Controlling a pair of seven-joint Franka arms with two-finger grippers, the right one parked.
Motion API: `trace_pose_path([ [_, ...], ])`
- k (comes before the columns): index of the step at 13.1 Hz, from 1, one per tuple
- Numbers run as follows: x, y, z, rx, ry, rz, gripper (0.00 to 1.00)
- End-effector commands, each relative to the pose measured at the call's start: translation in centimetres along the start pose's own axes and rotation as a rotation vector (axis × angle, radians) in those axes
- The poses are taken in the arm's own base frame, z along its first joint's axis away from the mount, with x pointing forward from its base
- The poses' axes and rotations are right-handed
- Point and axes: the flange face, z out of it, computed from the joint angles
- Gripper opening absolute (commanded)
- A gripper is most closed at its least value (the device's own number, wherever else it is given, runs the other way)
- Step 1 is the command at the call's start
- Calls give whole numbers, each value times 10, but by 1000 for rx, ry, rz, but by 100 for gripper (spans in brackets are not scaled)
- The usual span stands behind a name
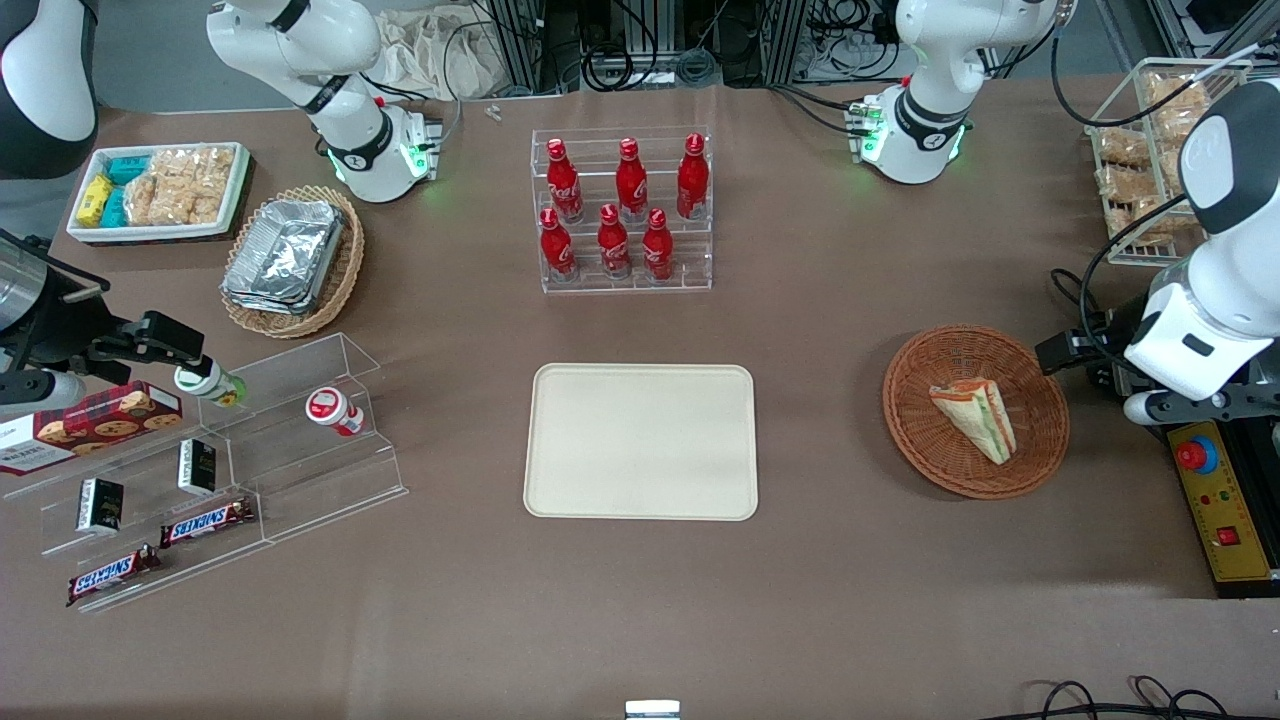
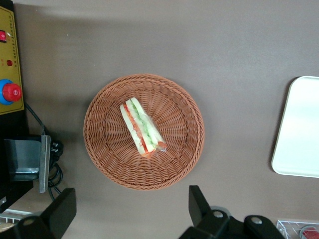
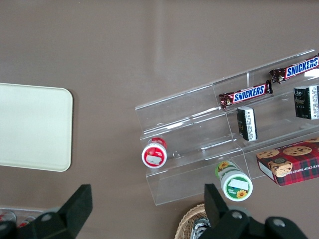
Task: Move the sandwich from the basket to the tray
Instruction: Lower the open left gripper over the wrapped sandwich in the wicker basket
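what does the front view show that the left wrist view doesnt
Of the two, only the front view shows the whole rack of red bottles, the tan basket of foil trays, the snack bars on the clear shelf and the whole tray.

Both views show the claw, open, hovering high above the table beside the basket, holding nothing.

Both show the sandwich lying in the basket, the tray apart from it, and the yellow button box beside the basket.

A robotics lab staged as a shop: aluminium framing (image 1: 530, 40), loose cables (image 1: 690, 60) (tangled), a cola bottle display (image 1: 622, 210).
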Motion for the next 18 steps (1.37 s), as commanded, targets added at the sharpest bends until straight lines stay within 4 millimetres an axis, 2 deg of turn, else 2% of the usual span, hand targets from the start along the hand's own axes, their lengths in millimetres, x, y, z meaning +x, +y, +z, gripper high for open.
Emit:
trace_pose_path([
  [1,3,0,-5,7,-8,-15,100],
  [3,4,0,0,20,-14,-10,100],
  [6,4,1,35,21,-4,-88,99],
  [10,-20,2,125,-6,83,-380,99],
  [12,-22,1,167,-30,117,-410,99],
  [14,-34,0,207,-48,141,-443,99],
  [16,-36,-1,221,-50,134,-460,99],
  [18,-35,-13,232,-44,119,-493,99],
])
